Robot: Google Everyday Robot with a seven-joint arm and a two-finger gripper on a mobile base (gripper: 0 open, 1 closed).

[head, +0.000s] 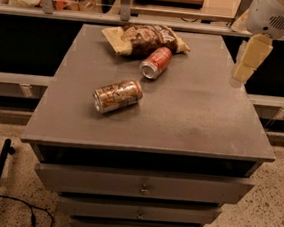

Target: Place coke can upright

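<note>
Hovering cream parallel-jaw gripper (237,77) above the right edge of the grey metal cabinet top (192,115), carrying nothing; how far open, cannot tell. Lying on its side near the back: small red aluminium coke can (156,62), right against the crumpled brown chip bag (144,38); brown-gold patterned can (117,96) nearby, apart. Probably needing a reach well left, gripping across the red body, clearing the bag, then tipping the silver base down.

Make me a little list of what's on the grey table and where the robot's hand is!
Table: grey flat-topped cabinet with drawers underneath
Coke can: small red aluminium coke can, lying on its side near the back
Other can: brown-gold patterned can, lying on its side, closer to the front
Bag: crinkly brown snack bag, at the back edge
Gripper: cream-coloured gripper, in the air by the right edge, away from both cans
</note>
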